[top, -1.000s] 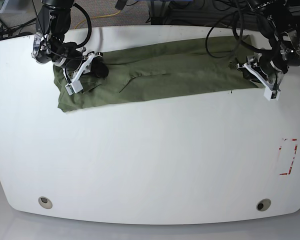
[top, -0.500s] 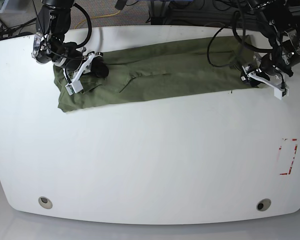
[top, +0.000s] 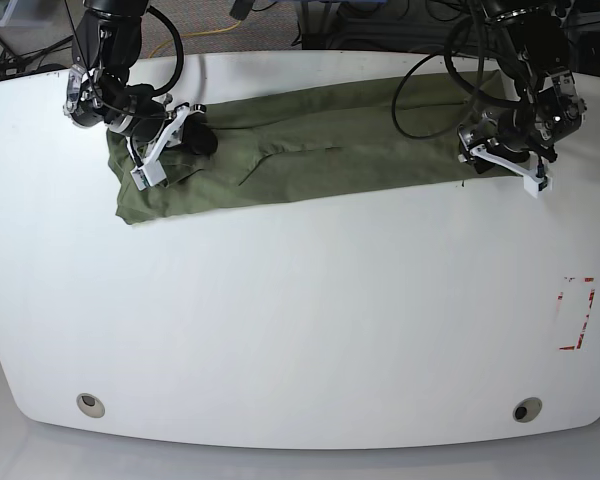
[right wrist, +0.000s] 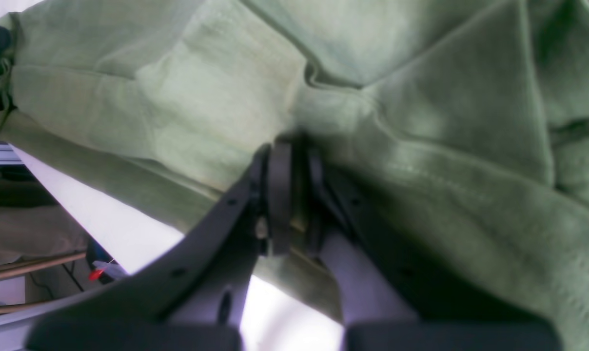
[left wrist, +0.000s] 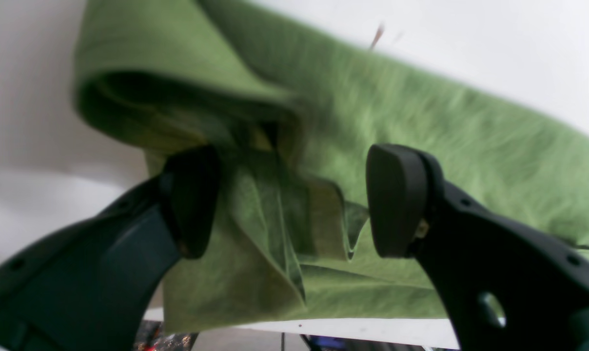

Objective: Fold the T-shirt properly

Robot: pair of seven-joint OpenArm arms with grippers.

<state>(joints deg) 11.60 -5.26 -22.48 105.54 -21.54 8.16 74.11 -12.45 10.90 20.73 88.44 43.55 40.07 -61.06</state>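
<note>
on the white table (top: pixel 300 330), right fingers (right wrist: pixel 280 195) pinch the t-shirt (top: pixel 320 155); left fingers (left wrist: pixel 392 200) spread around its folds.

Pretty close-up shot here: the left gripper (left wrist: pixel 292 200) has its two dark fingers (left wrist: pixel 397 200) spread wide apart, with a bunched bit of the T-shirt (left wrist: pixel 421 131) sitting in the gap between them. Can't tell if either pad is actually touching the cloth. The green fabric is folded over itself, with a rolled edge up top left and a few layered flaps hanging in the middle. White bench (left wrist: pixel 494 44) shows behind it, a bit blurry.
</note>
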